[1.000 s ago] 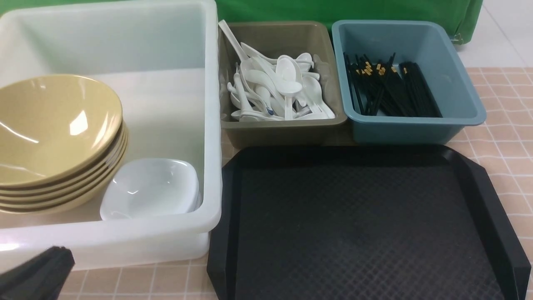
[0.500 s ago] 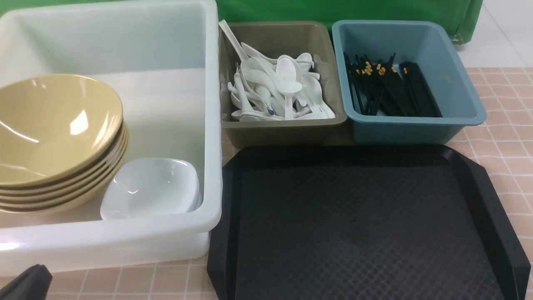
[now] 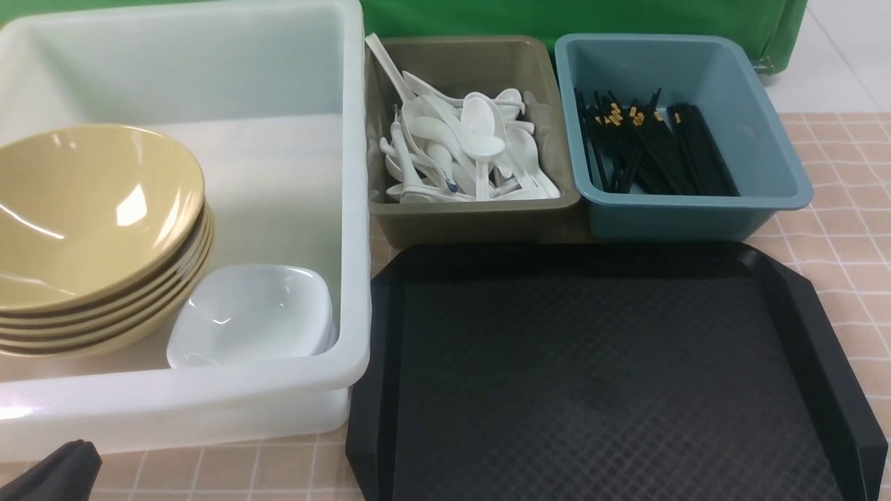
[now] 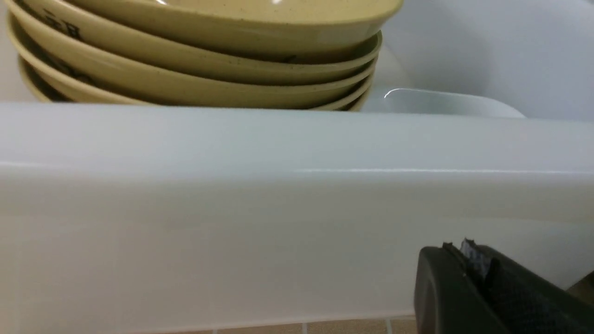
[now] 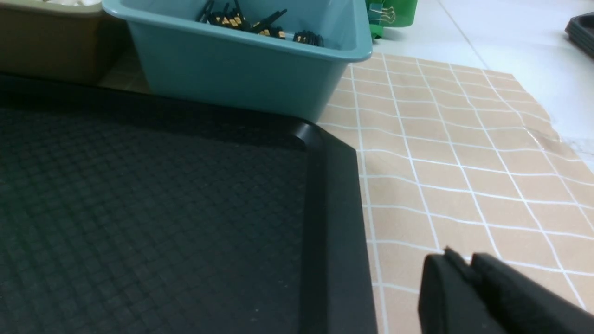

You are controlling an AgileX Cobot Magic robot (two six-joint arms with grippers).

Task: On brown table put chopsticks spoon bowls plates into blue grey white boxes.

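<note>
**Left arm drawn back; all tableware lay in the bins**

Only the left gripper (image 3: pixel 52 473) had moved since the earlier frames: it had dropped from beside the tub's near wall toward the lower left corner. Nothing else had shifted.

Left to right, front view. White tub (image 3: pixel 209 400): translucent plastic, thick rolled rim. Inside it sat the bowls (image 3: pixel 90 209), a tilted stack of glossy mustard shells with dark edges, and just beside them the plates (image 3: pixel 250 316), small white rounded-square dishes. Judged: bowls stiff and slick, and the stack would be heavy; a rim pinch on one bowl would serve best. Plates light, glossy, apt to slip; take by the raised edge.

Grey bin (image 3: pixel 473 216): a heap of spoons (image 3: pixel 480 136), white and glazed, handles crossing. Judged brittle; the grooved handle offers the surest hold.

Blue bin (image 3: pixel 696 212): chopsticks (image 3: pixel 654 149), thin black sticks with gold bands, lying roughly parallel. Judged light, stiff and prone to roll; grip mid-length.

Black tray (image 3: pixel 612 376): textured diamond pattern, raised border, nothing on it. Table (image 3: pixel 849 209): tan with pale grid lines.

Left gripper, wrist view: jaws fully together, nothing between them. Right gripper (image 5: pixel 464 266): hung over the table just beside the tray's edge; jaws looked nearly together with nothing held, though the exact gap could not be told.
</note>
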